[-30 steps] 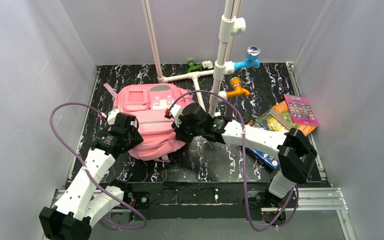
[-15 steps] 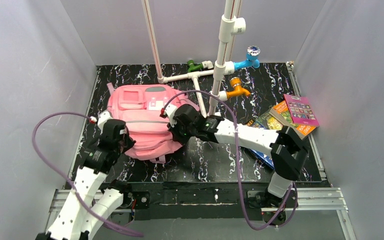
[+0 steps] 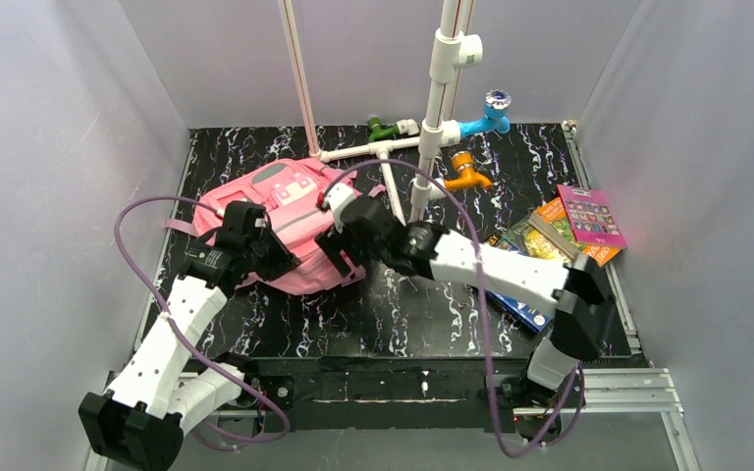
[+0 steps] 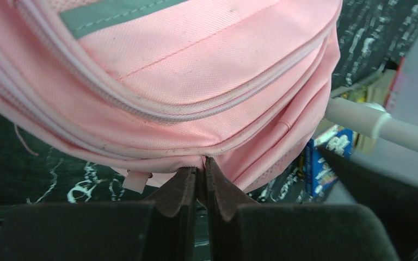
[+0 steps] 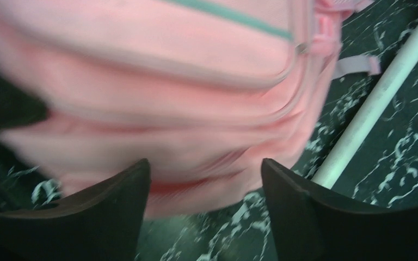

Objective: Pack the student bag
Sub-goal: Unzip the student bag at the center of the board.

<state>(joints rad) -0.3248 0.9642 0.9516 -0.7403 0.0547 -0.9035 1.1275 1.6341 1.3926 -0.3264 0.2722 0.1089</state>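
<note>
Two pincers work at the student bag (image 3: pixel 285 201), which lies tilted on the far-left part of the surface (image 3: pixel 403 314), near the white pipes (image 3: pixel 437 108). The books (image 3: pixel 560 235) sit well apart at right, not yet packed.

Step, I'd judge: positioning the bag, pre-opening. The left pincer (image 4: pixel 201 163) is closed, pinching an edge seam of the bag. The right pincer (image 5: pixel 204 168) is spread wide, holding nothing, facing the bag's side. Next prob. needs right to find a zip pull or fabric hold while left anchors.

Left wrist cam shows the pinch + zips that look shut. Top cam hides that behind the arm but gives books & layout. Right wrist cam is blurred: contact w/ bag unclear.
</note>
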